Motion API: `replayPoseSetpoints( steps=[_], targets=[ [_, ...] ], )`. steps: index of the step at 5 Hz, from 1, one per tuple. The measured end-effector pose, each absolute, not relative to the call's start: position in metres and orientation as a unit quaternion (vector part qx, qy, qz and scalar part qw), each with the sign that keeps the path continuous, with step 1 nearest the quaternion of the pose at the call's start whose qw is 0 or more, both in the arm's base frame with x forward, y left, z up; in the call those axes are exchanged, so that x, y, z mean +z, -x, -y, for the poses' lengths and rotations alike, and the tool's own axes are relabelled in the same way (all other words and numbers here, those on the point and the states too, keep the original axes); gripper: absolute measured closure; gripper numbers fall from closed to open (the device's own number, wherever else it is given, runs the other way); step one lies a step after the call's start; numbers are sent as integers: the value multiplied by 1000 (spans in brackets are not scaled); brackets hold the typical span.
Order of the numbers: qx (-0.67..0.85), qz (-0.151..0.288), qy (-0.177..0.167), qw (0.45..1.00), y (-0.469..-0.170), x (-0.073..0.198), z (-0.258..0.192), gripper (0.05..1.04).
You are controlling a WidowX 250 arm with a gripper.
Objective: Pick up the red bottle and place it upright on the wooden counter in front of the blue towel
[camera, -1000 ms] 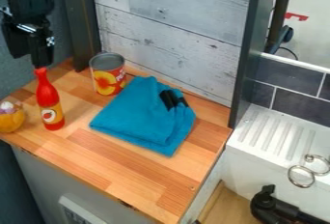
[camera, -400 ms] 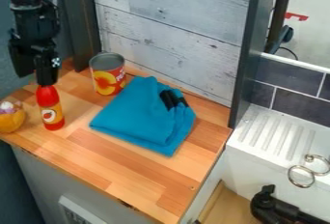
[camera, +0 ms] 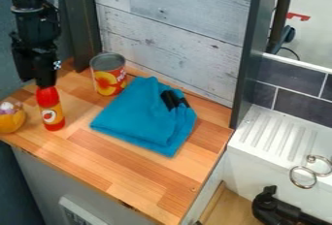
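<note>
The neck of the red bottle [camera: 52, 116], upright on the worktop [camera: 139, 183], is hidden by the pincer [camera: 45, 82]. How far the pincer is opened, and whether the bottle is gripped, cannot be told. Behind, a can [camera: 107, 77] is placed near a folded cloth [camera: 139, 117]. An orange item [camera: 10, 120] is cut off at left.
</note>
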State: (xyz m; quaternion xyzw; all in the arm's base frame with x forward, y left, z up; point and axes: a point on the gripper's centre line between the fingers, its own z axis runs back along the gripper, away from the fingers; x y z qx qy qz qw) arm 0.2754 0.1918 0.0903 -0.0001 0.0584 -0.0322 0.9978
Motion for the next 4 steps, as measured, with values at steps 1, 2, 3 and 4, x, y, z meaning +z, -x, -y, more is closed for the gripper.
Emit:
replayPoseSetpoints(
  steps=[1, 2, 3, 4],
  targets=[
    [-32, -55, 2, 998, -276, 89, -191, 698],
    [-25, -57, -1, 998, -276, 90, -192, 750],
    [-38, -13, -27, 999, -279, 125, -167, 750],
    [-68, -8, -40, 997, -269, 155, -132, 750]
  ],
)
